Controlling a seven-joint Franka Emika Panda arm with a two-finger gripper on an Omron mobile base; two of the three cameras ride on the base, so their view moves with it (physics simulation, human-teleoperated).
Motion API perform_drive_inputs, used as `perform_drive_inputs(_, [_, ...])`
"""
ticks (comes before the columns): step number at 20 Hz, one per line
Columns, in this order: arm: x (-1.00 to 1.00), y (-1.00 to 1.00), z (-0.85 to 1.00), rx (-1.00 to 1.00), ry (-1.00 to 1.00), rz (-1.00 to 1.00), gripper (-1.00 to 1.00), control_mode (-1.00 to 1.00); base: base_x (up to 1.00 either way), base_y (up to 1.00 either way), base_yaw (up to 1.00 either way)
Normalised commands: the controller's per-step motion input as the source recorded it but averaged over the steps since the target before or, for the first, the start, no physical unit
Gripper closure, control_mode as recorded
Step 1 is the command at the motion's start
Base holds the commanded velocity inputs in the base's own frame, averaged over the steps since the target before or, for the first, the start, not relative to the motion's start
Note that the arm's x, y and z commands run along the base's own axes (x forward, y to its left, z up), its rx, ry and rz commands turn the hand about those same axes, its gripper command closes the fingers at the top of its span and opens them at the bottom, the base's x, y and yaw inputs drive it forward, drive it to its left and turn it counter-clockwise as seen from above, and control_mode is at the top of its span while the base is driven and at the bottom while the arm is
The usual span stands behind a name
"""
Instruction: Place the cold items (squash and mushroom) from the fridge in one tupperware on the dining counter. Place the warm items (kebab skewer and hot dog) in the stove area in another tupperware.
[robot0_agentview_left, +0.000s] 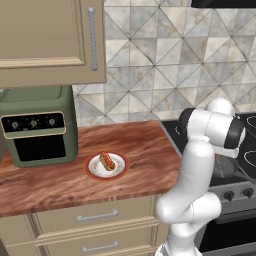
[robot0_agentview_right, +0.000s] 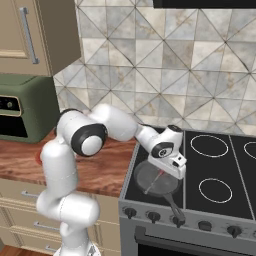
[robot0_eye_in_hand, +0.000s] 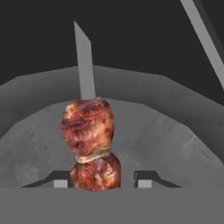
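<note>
Even, soft rendered lighting is seen throughout, without glare. Faint shadows are cast beneath the upper-left cabinet. The hand view is dimmer.

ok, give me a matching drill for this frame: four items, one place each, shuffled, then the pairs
Items:
1. hot dog
2. kebab skewer
3. pan
4. toaster oven

Places:
A. front left burner of the stove
B. between the fingertips of the tool, inside the pan
C. red-rimmed plate on the wooden counter
D. back of the counter, under the wall cabinet

Pairs: 1-C, 2-B, 3-A, 4-D
</note>
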Motion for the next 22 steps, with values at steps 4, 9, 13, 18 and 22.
perform_drive_inputs(4, [-0.04,0.0,-0.7,0.0,0.0,-0.08,1.0,-1.0,0.0,0.0,0.0])
perform_drive_inputs(9, [-0.16,0.11,-0.39,0.0,-0.01,-0.09,1.0,-1.0,0.0,0.0,0.0])
perform_drive_inputs(13, [-0.47,0.25,0.06,0.06,-0.13,-0.1,1.0,-1.0,0.0,0.0,0.0])
perform_drive_inputs(18, [-0.45,0.61,0.37,0.01,-0.14,-0.1,1.0,-1.0,0.0,0.0,0.0])
perform_drive_inputs(22, [-0.31,0.14,1.0,0.0,-0.16,0.0,1.0,-1.0,0.0,0.0,0.0])
